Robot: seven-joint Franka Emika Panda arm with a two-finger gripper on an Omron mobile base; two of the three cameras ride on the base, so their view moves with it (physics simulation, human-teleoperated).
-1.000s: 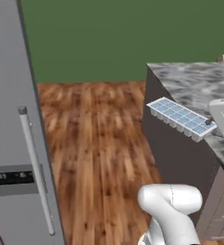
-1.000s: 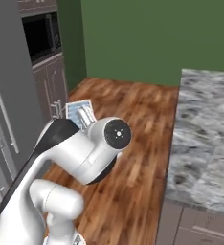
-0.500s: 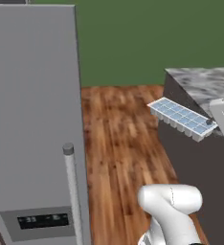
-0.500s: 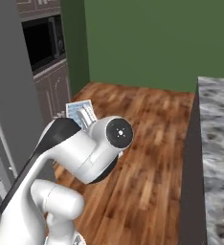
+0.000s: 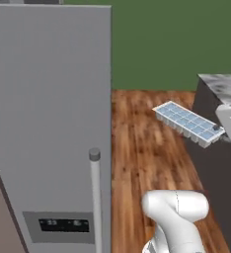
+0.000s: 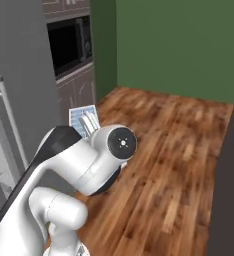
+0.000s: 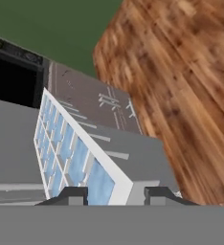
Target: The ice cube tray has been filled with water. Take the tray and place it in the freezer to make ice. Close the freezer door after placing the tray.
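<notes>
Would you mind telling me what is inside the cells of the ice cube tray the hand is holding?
The ice cube tray, clamped at one end by the hand, shows pale blue water in every visible cell. The nearest cells are partly hidden behind the fingertips.

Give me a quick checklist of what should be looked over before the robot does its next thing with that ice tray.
1. End effector closed on the ice cube tray: ok, its tips flank the tray's near end in the hand view.
2. Tray carried clear of the grey stone counter: ok, it hangs in the air over the wooden floor.
3. Tray level so the water stays in: cannot tell, it looks slightly tilted.
4. Freezer door position: it stands beside the arm, dispenser panel facing the camera.
5. Freezer shelf free for the tray: cannot tell, the inside is hidden.
</notes>
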